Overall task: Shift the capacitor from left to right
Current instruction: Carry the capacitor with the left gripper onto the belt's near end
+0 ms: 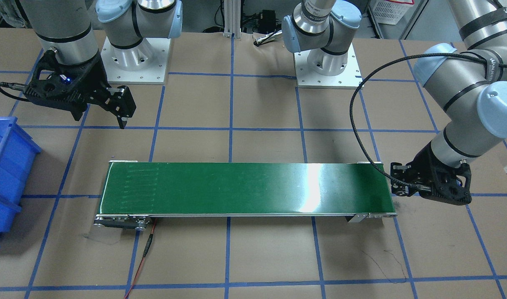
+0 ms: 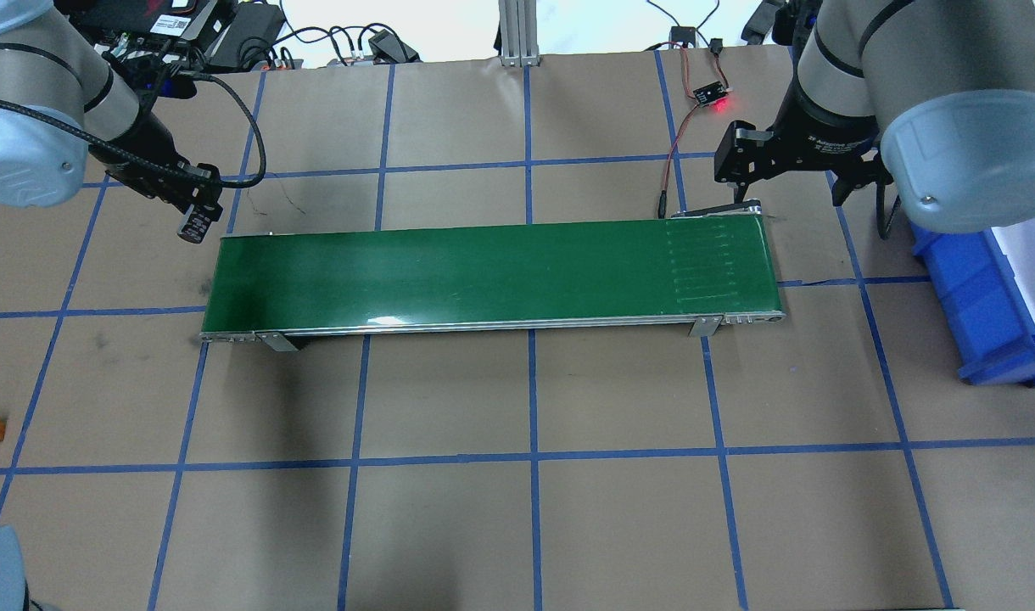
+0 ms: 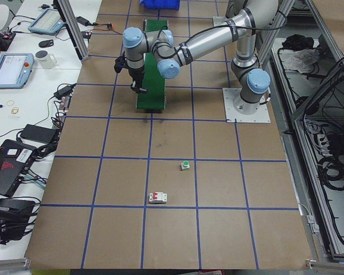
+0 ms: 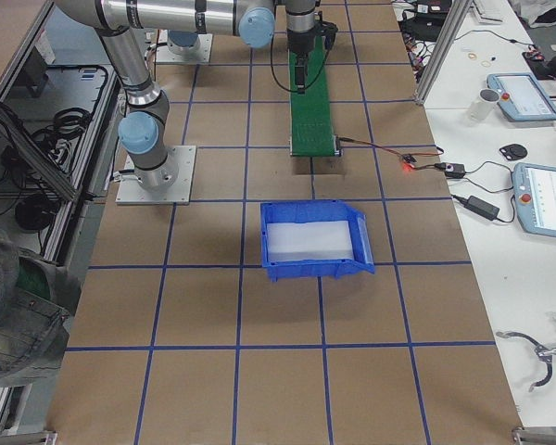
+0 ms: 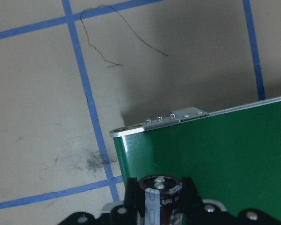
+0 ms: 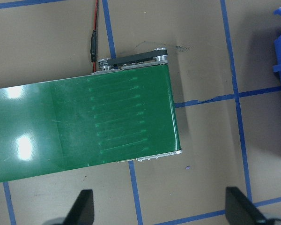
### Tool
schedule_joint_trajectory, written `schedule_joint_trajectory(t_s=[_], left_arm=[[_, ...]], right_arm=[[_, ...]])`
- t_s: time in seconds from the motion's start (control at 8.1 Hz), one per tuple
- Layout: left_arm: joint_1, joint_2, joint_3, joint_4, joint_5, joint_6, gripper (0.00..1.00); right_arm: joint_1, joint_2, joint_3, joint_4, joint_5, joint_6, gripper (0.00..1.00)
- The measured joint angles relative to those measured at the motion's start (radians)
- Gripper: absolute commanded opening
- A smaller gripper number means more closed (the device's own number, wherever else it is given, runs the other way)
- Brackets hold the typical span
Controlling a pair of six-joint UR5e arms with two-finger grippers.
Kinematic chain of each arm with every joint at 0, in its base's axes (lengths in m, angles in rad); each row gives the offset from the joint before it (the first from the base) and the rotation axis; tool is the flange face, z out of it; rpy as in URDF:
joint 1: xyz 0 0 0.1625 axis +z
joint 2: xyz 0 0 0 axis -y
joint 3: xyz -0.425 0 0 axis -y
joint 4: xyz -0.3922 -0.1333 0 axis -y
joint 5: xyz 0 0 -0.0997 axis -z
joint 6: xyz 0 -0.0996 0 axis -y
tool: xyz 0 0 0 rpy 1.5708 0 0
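The left gripper is closed on the capacitor, holding it off the table at the far left corner of the belt. The right gripper hangs by the belt's right end, jaws wide apart and empty.

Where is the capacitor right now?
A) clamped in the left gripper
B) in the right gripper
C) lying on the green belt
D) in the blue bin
A: the left wrist view shows the capacitor clamped in the left gripper, near the belt's corner.
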Motion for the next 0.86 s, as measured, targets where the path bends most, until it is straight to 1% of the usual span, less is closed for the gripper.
schedule_joint_trajectory(t_s=[0.25,0.37,0.74,0.86], left_arm=[[-0.015,-0.015,-0.005,-0.036,-0.005,-0.107,0.0],[-0.017,-0.027,-0.007,-0.031,-0.007,-0.148,0.0],[-0.018,-0.083,-0.014,0.071,-0.003,-0.268,0.0],[-0.018,-0.091,-0.018,0.085,0.0,-0.29,0.0]], right_arm=[[0.0,0.0,0.0,0.0,0.0,0.0,1.0],[0.0,0.0,0.0,0.0,0.0,0.0,1.0],[0.0,0.0,0.001,0.0,0.0,0.0,1.0],[0.0,0.0,0.001,0.0,0.0,0.0,1.0]])
